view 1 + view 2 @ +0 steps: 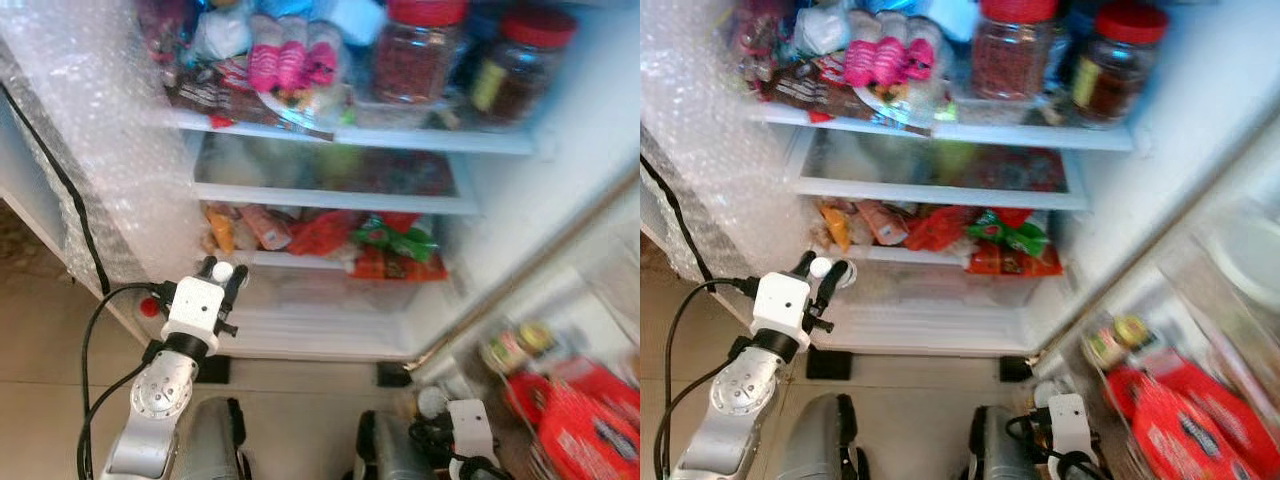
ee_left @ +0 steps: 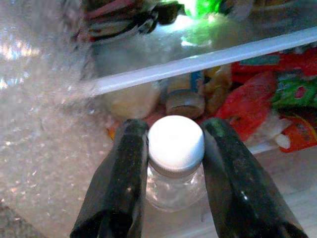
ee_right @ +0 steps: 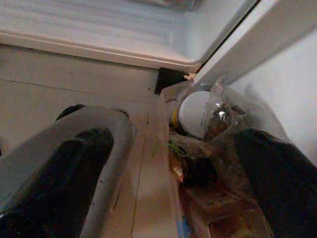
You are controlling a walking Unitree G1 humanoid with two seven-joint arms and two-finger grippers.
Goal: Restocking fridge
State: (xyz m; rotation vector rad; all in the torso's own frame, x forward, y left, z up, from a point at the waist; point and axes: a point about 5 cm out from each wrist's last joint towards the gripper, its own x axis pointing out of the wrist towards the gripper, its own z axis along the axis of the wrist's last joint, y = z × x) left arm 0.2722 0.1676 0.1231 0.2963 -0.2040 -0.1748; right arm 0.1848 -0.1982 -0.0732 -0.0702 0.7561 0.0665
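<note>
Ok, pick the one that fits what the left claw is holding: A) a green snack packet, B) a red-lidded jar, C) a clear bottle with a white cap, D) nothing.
C: the left claw has its black fingers closed on either side of the clear bottle with a white cap, held up in front of the open fridge's lower shelves.

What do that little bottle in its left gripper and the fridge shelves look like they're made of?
The bottle looks like clear plastic, see-through below a matte white ribbed screw cap. The left gripper pinches it at the neck. The shelves look like glass or clear plastic with white trim; blur leaves it open.
</note>
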